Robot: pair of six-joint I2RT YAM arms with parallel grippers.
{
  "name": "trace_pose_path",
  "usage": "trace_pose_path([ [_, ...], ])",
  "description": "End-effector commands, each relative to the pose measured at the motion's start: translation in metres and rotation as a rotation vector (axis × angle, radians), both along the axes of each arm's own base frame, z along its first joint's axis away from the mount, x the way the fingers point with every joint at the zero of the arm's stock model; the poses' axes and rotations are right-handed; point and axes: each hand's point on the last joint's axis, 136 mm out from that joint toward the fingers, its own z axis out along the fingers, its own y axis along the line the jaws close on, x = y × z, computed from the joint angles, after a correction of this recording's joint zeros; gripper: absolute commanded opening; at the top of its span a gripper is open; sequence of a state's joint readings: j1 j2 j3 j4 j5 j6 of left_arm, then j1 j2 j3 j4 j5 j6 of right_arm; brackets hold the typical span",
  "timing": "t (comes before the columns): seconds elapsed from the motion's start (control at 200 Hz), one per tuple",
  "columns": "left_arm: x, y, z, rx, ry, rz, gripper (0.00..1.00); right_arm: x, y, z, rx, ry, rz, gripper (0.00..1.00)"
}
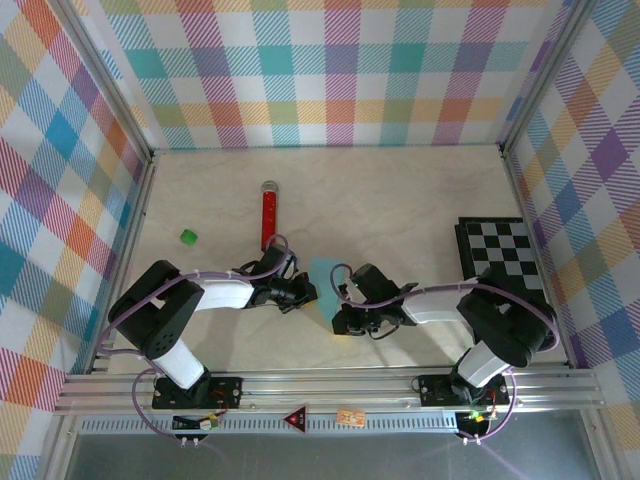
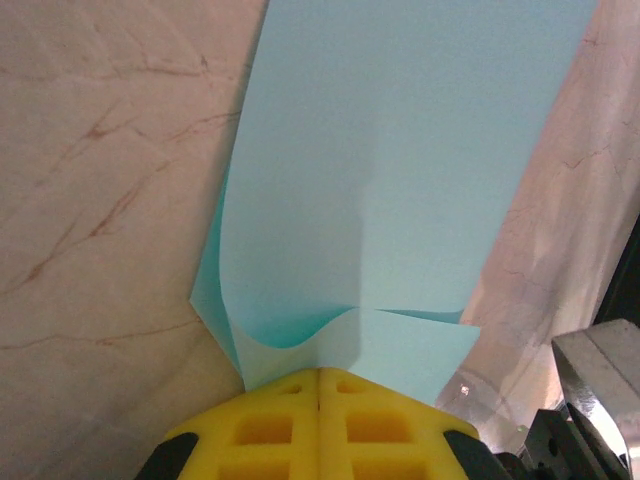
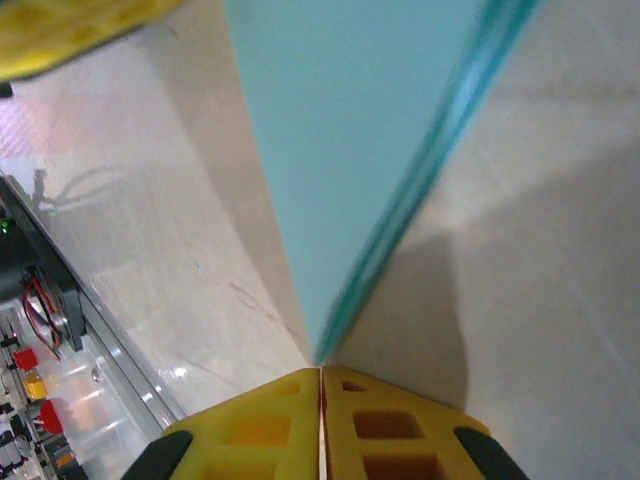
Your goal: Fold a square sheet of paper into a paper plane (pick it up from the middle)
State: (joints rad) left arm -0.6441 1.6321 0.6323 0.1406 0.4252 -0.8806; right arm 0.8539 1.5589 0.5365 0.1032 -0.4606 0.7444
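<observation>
There was 1 sheet of paper (image 1: 325,278), light cyan. There were 2 grippers: 1 left gripper (image 1: 306,293) and 1 right gripper (image 1: 340,318). The table (image 1: 400,200) carried 1 red tube (image 1: 268,215), 1 green block (image 1: 188,237) and 1 checkered board (image 1: 505,250). The front rail (image 1: 400,388) had 1 red triangle (image 1: 295,418) and 1 tan tag (image 1: 349,417).

Cyan paper (image 1: 324,280) near the middle of the worktop (image 1: 400,200)
Left claw (image 1: 300,292) at its 9 o'clock, right claw (image 1: 347,318) at 5; red tube (image 1: 268,215) at 11, checkered board (image 1: 505,252) at 3.
</observation>
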Motion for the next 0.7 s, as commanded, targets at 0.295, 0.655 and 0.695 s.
trace_pose_path([
  [0.295,-0.02,0.034,-0.037,0.183,0.087,0.038,0.0,0.031,0.034,0.047,0.051,-0.118,0.027,0.13],
  [0.655,-0.019,0.036,-0.034,0.193,0.075,0.041,0.0,0.017,0.017,-0.012,-0.054,0.001,0.012,0.12],
  [0.695,-0.019,0.036,-0.033,0.193,0.073,0.046,0.0,0.008,0.012,-0.01,-0.036,0.012,0.021,0.12],
])
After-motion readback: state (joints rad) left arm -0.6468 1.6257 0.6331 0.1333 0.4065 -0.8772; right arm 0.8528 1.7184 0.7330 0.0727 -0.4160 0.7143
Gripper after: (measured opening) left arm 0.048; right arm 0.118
